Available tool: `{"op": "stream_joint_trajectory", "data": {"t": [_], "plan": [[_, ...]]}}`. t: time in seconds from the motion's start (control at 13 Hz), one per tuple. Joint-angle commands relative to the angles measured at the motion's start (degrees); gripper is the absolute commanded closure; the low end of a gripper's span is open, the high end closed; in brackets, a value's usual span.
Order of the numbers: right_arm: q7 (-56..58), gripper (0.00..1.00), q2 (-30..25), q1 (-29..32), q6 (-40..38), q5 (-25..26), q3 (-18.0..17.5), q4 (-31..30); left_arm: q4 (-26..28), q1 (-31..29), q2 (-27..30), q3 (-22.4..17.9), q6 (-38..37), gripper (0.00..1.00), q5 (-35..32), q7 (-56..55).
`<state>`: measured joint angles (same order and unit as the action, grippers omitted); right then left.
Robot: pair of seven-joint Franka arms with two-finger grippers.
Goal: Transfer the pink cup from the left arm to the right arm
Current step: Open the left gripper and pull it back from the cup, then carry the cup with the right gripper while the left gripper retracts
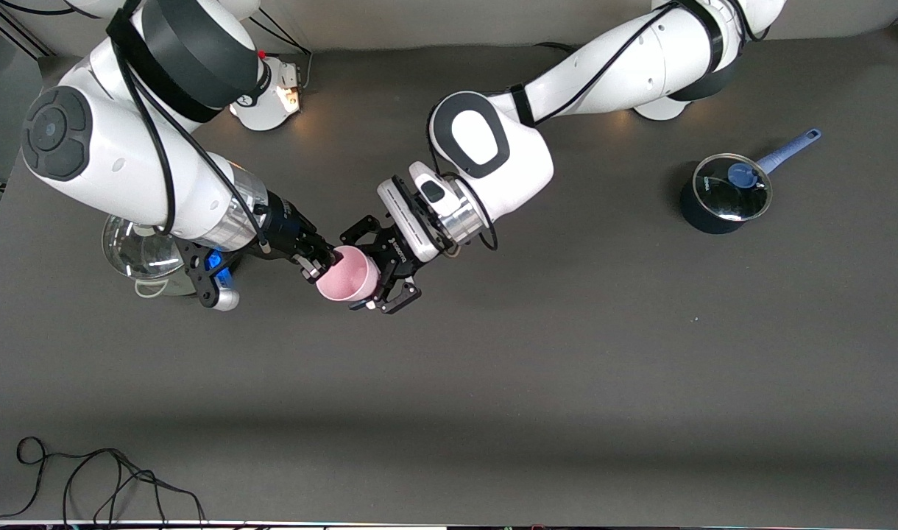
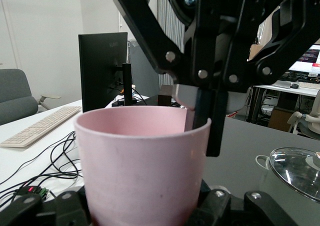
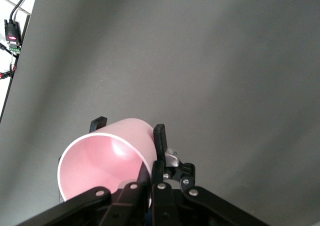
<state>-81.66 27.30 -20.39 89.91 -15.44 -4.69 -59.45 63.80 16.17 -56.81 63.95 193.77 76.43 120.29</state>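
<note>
Both grip the pink cup (image 1: 348, 273) mid-air: right gripper (image 1: 318, 263) pinching its rim, left gripper (image 1: 383, 274) clamping its body; release left gently.

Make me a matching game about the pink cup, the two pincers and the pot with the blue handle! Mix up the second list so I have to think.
Things:
1. pink cup
2. right pincer
3. left pincer
4. blue-handled pot

Places and states:
A. shut on the cup's rim
B. stands on the table toward the left arm's end
C. held by both pincers at once
D. shut around the cup's body

Right pairs: 1-C, 2-A, 3-D, 4-B
</note>
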Motion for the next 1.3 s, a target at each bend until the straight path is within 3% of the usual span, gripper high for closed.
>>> {"op": "stream_joint_trajectory", "data": {"t": [0.0, 0.08, 0.15, 0.23, 0.31, 0.61, 0.92, 1.07, 1.23], "plan": [[-1.57, 1.0, 0.91, -0.18, -0.53, -0.3, 0.12, 2.32, -0.69, 0.61, 1.0, -0.84, 0.82, 1.0, 0.39, -0.93], [-1.57, 1.0, 0.91, -0.18, -0.44, -0.3, 0.12, 2.32, -0.6, 0.61, 1.0, -0.93, 0.82, 1.0, 0.39, -0.93], [-1.57, 1.0, 0.91, -0.18, -0.44, -0.3, 0.12, 2.32, -0.69, 0.7, 1.09, -1.45, 0.91, 0.77, 0.21, -0.93], [-1.49, 1.0, 0.91, -0.18, -0.35, -0.3, 0.12, 2.41, -0.69, 0.62, 1.09, -1.11, 0.82, 0.1, -0.74, -1.02], [-1.48, 1.0, 0.91, -0.18, -0.35, -0.3, 0.12, 2.41, -0.69, 0.61, 1.09, -0.93, 0.82, 0.0, -0.84, -1.11], [-1.22, 1.0, 0.91, -0.18, 1.57, 1.62, 0.56, 2.41, -0.43, 0.18, 1.44, -1.28, 0.82, 0.0, -1.02, -1.2], [-0.52, 1.0, 0.91, 0.17, 5.08, 6.45, 0.65, 2.41, 2.55, -3.77, 1.88, -1.54, -0.41, 0.0, -7.41, -0.67], [-0.34, 1.0, 0.91, 0.35, 7.89, 10.4, 0.73, 2.32, 4.75, -7.1, 1.88, -1.63, -4.87, 0.0, -10.5, -0.58], [1.67, 1.0, 0.91, 1.4, 9.14, 14.1, 0.82, 2.32, 6.16, -11.75, 1.88, -2.94, -15.03, 0.0, -16.72, -0.76]]}}
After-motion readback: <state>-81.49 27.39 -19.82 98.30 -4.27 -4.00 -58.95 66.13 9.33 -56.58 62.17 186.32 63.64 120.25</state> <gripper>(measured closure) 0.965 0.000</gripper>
